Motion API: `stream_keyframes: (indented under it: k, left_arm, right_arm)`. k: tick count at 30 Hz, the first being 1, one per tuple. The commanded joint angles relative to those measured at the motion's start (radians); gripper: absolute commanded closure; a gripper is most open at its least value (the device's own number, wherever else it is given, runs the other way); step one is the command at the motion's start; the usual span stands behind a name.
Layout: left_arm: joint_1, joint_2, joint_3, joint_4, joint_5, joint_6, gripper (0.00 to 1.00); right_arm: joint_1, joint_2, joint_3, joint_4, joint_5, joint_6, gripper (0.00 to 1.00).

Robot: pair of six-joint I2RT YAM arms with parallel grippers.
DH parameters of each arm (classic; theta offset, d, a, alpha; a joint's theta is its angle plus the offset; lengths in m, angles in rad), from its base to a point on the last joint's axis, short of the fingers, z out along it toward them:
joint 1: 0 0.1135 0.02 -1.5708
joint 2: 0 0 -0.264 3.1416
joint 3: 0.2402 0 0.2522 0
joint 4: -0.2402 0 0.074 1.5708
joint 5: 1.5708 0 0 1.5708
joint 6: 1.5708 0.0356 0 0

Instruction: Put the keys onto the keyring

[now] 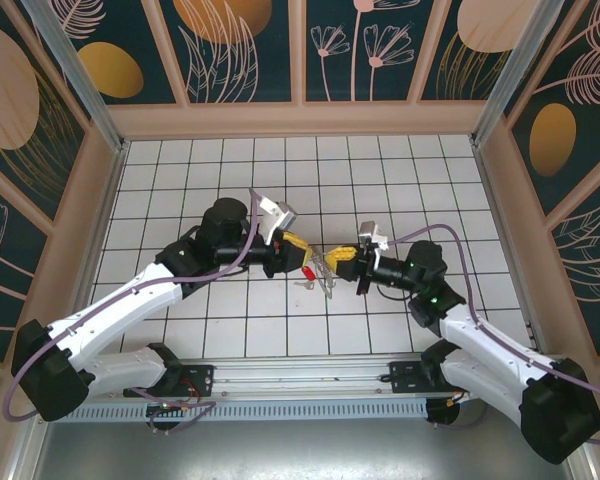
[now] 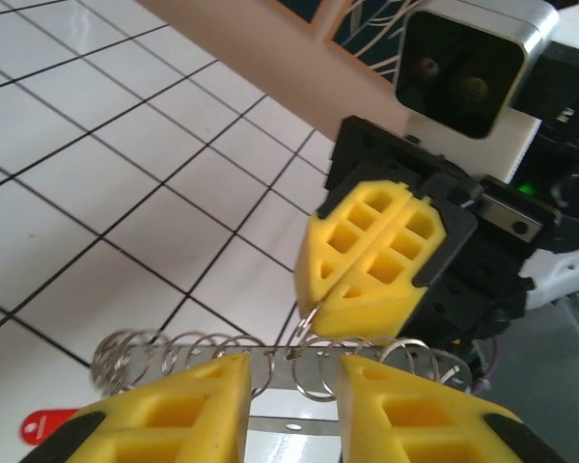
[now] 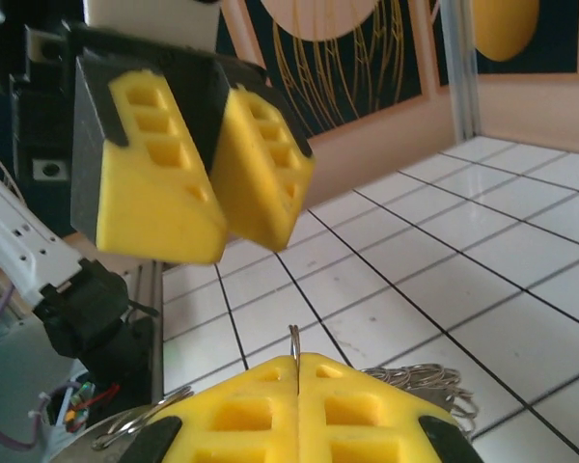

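Note:
My right gripper [image 1: 338, 258] [image 3: 297, 359] is shut on a thin silvery ring [image 3: 294, 340], which stands up edge-on between its pads. That ring [image 2: 312, 320] belongs to a row of several rings strung on a grey metal bar that I take for the keyring [image 2: 289, 386] [image 1: 326, 276]. My left gripper [image 1: 302, 248] [image 2: 294, 371] faces the right one just above the bar. Its yellow fingers are apart and nothing hangs from them [image 3: 239, 249]. The red-headed key [image 1: 308, 272] [image 2: 46, 424] lies beside the bar. I cannot pick out the silvery keys.
White tiled floor [image 1: 220, 180] stretches behind and to both sides of the grippers. Patterned walls [image 1: 300, 60] close in the back and sides. A metal rail [image 1: 300, 385] carries both arm bases at the near edge.

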Motion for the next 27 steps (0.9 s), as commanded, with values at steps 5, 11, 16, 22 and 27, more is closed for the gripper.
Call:
stream_keyframes:
  k: [5, 11, 16, 22, 27]
  left_arm:
    - [0.002, -0.037, -0.009, 0.101, 0.118, 0.018, 0.68]
    - [0.002, -0.044, -0.024, 0.129, 0.127, 0.026, 0.71]
    - [0.002, -0.025, -0.018, 0.133, 0.141, 0.035, 0.74]
    - [0.003, -0.024, -0.024, 0.141, 0.172, 0.034, 0.75]
    - [0.003, -0.023, -0.037, 0.153, 0.198, 0.026, 0.77]
  right_arm:
    - [0.011, 0.045, -0.018, 0.313, -0.052, 0.140, 1.00]
    - [0.030, 0.055, -0.016, 0.353, -0.054, 0.165, 1.00]
    - [0.050, 0.052, -0.010, 0.351, -0.048, 0.166, 1.00]
    - [0.061, 0.048, -0.010, 0.355, -0.026, 0.166, 1.00]
    - [0.068, 0.052, -0.011, 0.377, -0.015, 0.165, 1.00]
